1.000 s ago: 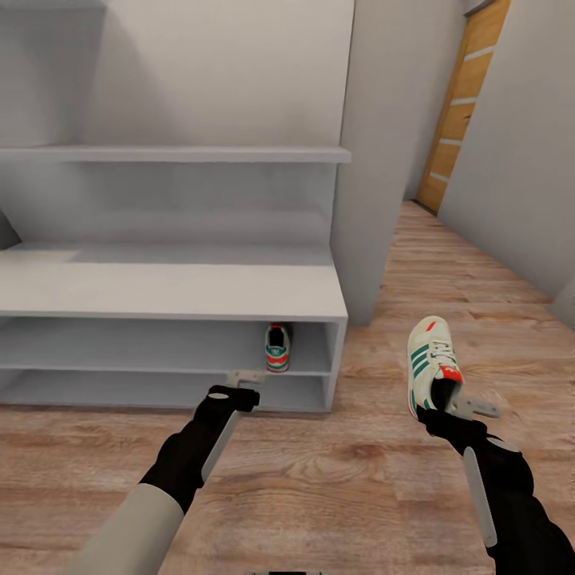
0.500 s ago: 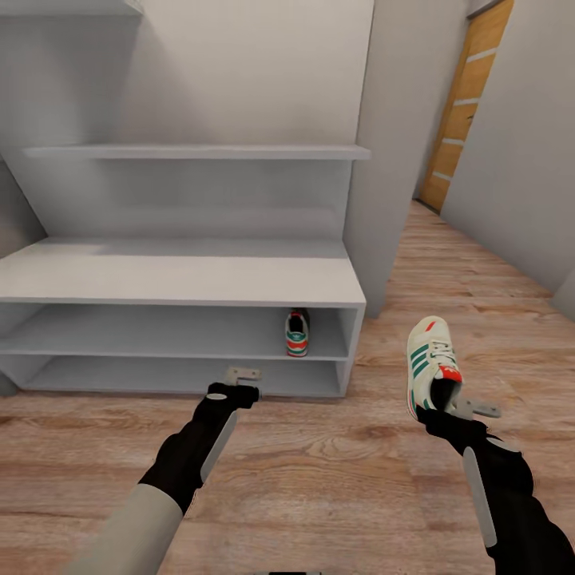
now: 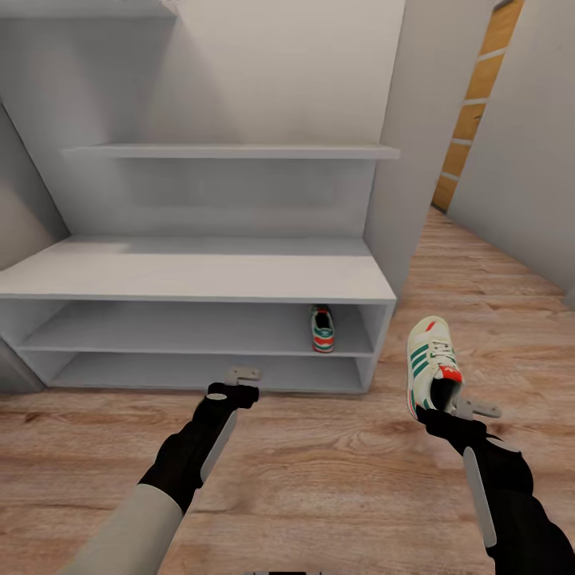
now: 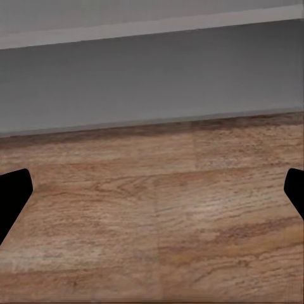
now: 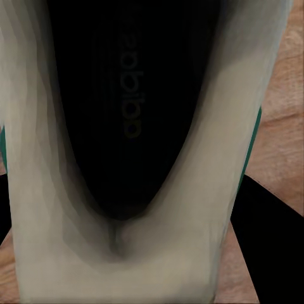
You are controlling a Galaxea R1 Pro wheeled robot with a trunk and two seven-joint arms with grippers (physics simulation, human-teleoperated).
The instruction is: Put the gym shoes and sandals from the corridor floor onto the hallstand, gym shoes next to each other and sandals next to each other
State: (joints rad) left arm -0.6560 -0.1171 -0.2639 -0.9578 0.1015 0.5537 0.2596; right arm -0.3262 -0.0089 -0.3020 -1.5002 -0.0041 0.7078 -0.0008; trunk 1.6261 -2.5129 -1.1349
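One gym shoe stands on the upper shelf row of the pale grey hallstand, near its right end, heel toward me. My right gripper is shut on the heel rim of the second gym shoe, holding it above the corridor floor to the right of the rack. The right wrist view looks into that shoe's dark insole. My left gripper is open and empty, low over the floor just before the rack's bottom shelf; its dark fingertips frame bare planks. The sandals are out of view.
A stepped floating shelf hangs above the bench top. A grey wall pillar rises right of the rack. Past it the corridor runs toward a wooden door, with a grey wall along the right.
The whole view has shifted, so the rack and its shoe now sit further right in the picture. Both arms and the held shoe keep the same pose before me.
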